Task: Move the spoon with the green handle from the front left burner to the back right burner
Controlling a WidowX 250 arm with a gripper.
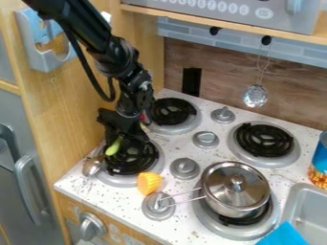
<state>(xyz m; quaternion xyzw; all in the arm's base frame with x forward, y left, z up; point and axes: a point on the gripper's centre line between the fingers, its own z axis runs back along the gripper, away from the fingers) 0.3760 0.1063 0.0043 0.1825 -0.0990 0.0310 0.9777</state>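
Around the black hand point(123, 136): hung downward over the near left burner point(125, 181), a black coil in a silver pan. Could not tell how far open, nor whether closed on anything. Saw right at it, low against the black coil, a slender yellow-green piece point(113, 148); could not tell whether gripped or merely touched. Just left of that, at the burner's edge, noticed a rounded, shiny silver metal object point(92, 166), partly overlapping the pan. On the opposite side, close to the pan's front right, found a ridged orange-yellow cup-shaped piece point(148, 183).

Farther out on the speckled white tabletop point(211, 112), counted four round grey knobs point(184, 168) between and in front of the burners. To the right, on the near right burner point(271, 222), saw a lidded silver metal pot point(239, 191), with wire handles stretched left over the frontmost knob. Behind, noted the far left burner point(172, 111) and the far right burner point(264, 140). At the right edge, saw a blue container with orange patterning point(318, 167) beside a grey sink point(290, 201), and a bright blue cloth-like piece point(284, 235) at the front. Above, spotted a silver perforated ball point(255, 96), hung against the back wall.
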